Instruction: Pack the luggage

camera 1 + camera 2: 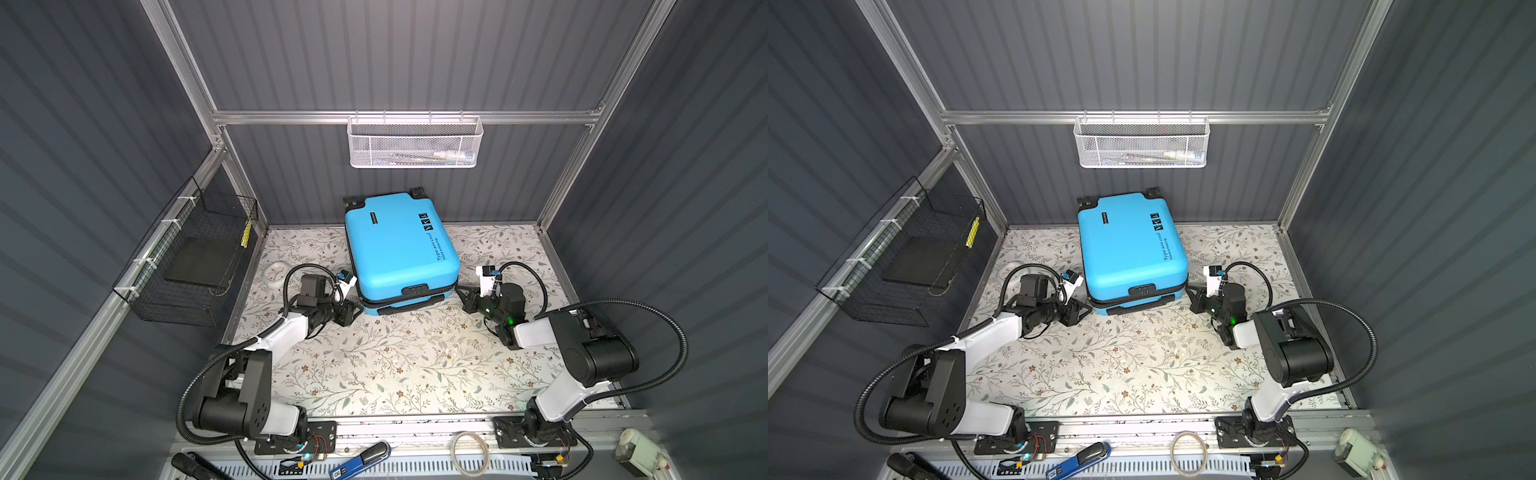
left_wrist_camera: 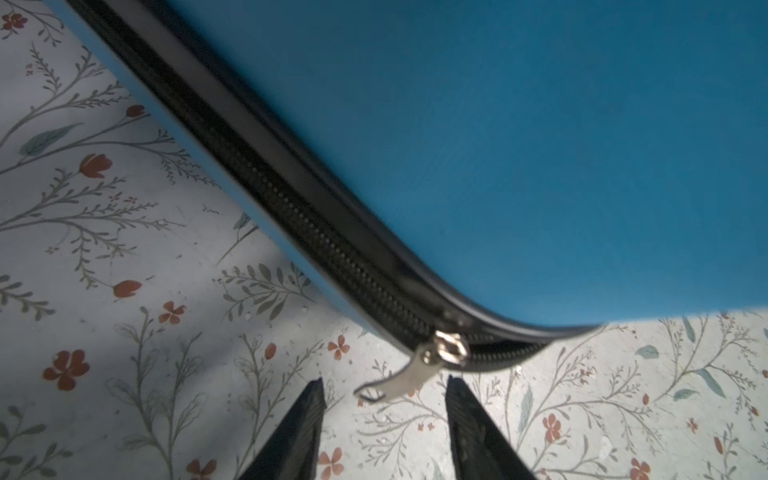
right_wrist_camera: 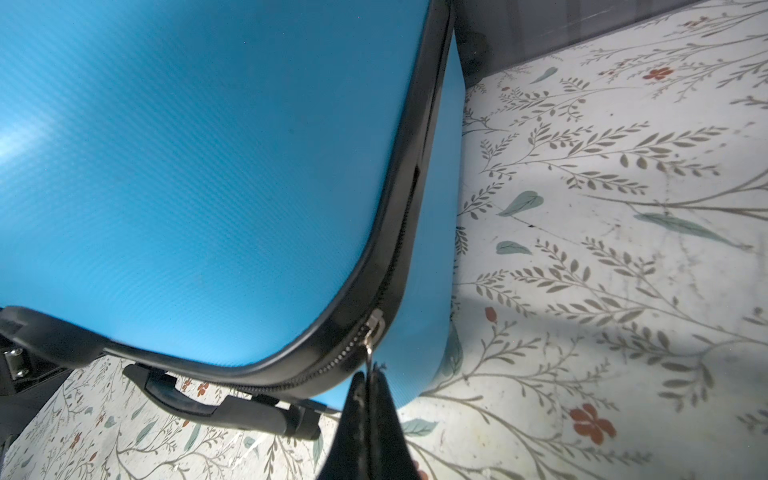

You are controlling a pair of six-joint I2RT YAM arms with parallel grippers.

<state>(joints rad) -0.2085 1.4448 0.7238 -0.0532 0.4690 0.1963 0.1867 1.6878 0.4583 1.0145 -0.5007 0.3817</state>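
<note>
The luggage [image 1: 399,249] [image 1: 1129,253] is a bright blue hard-shell suitcase lying flat with its lid up on the floral table. My left gripper [image 1: 353,309] [image 2: 385,379] is at its front left corner, open. A silver zipper pull [image 2: 395,382] hangs loose between the fingers, touching neither. My right gripper [image 1: 459,289] [image 3: 370,372] is at the front right corner, shut on the second zipper pull [image 3: 369,353]. In the right wrist view the zipper [image 3: 399,257] runs along the rim beyond that slider. The black handle [image 3: 216,399] juts from the front edge.
A white mesh basket [image 1: 415,143] hangs on the back wall. A black wire basket [image 1: 191,257] is fixed to the left wall. A small white round object [image 1: 274,274] lies left of the suitcase. Tools and a tape ring [image 1: 469,451] lie along the front rail.
</note>
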